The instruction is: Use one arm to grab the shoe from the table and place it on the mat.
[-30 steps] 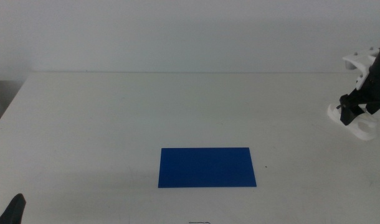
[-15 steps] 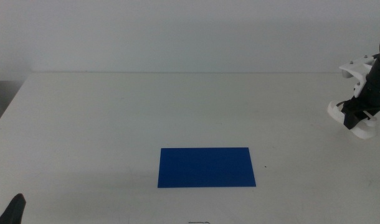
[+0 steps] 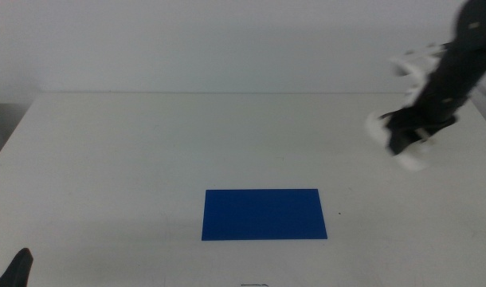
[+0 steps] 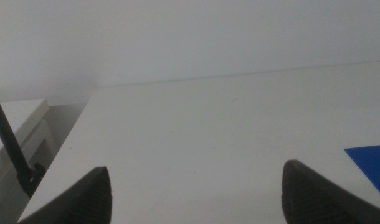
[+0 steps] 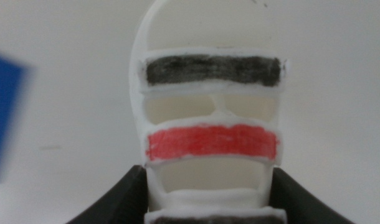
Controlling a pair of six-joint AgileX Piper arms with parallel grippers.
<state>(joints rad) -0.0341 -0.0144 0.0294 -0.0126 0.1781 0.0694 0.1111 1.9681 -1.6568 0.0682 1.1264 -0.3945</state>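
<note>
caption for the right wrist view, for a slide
Right gripper clamps the shoe by its sides, with the mat blurred nearby.

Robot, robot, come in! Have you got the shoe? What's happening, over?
Right gripper shut on the shoe, carrying it above the table. Left gripper open, waiting at near edge. Mat bare, path clear.

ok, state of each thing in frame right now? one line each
shoe: gripped by the right hand, carried above the table, not on the mat
right hand: shut on the shoe, up right of the mat
left hand: open, holding nothing, waiting at the table's near left corner
mat: flat on the table, bare
table: holds only the mat
</note>
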